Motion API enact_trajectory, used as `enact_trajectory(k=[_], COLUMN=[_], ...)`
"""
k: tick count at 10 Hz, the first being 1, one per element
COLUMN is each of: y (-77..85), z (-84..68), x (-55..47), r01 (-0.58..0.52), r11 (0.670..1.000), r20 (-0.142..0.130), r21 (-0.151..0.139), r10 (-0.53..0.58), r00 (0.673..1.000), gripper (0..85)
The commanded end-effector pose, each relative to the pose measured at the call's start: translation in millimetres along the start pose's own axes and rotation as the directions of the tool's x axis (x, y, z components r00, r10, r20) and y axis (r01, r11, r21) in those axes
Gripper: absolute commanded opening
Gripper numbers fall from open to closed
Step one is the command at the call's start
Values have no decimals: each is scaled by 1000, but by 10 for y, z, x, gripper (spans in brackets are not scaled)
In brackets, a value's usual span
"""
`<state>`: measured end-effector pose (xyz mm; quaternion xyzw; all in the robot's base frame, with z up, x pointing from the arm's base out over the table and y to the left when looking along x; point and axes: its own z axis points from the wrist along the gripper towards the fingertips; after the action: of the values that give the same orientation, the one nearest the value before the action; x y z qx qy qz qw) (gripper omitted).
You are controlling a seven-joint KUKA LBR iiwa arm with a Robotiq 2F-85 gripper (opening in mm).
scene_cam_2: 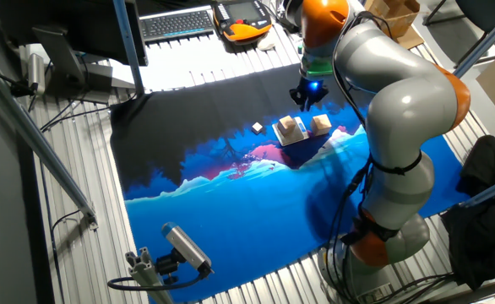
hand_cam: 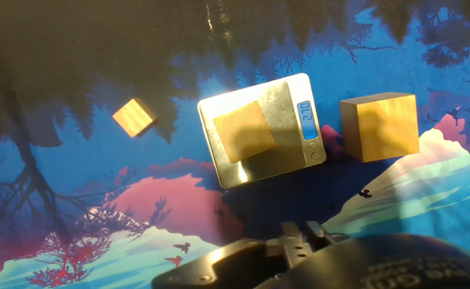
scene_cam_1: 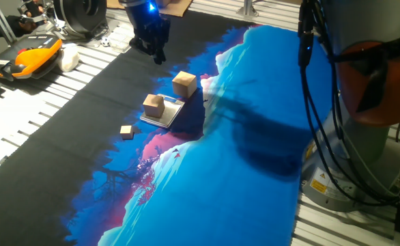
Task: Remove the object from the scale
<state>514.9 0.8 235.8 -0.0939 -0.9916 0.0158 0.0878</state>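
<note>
Blue-and-black mat on table (scene_cam_1: 43, 123) | cube (scene_cam_1: 153, 105) sits on scale (scene_cam_1: 169, 116), toward its far-from-display side | jaws (scene_cam_1: 158, 55) hover above, beyond scale, apart from cube | jaw spread: narrow

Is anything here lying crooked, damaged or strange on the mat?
Nothing looks damaged or spilled. The mid-sized light-tan wooden cube sits flat on the thin silvery square scale, toward the side away from its lit display. The larger tan cube and the tiny tan cube stand apart on the mat. The pincer hangs above.

Cube (hand_cam: 243, 131) on scale (hand_cam: 287, 152), two cubes beside
</note>
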Motion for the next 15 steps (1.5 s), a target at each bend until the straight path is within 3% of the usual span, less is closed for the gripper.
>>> enact_trajectory(k=[1,8,10,11,12,13,15], y=[0,1,1,1,1,1,1], z=[0,0,0,0,0,0,0], x=[1,1,1,1,1,1,1], r01=[5,20,84,94,56,32,23], r11=[1000,1000,996,994,989,989,998], r20=[0,-5,-23,11,34,44,72], r21=[1,4,10,-49,-136,-142,-65], r10=[-5,-20,-84,-94,-52,-26,-18], r00=[1000,1000,996,996,998,999,997], gripper=[0,0,0,0,0,0,0])
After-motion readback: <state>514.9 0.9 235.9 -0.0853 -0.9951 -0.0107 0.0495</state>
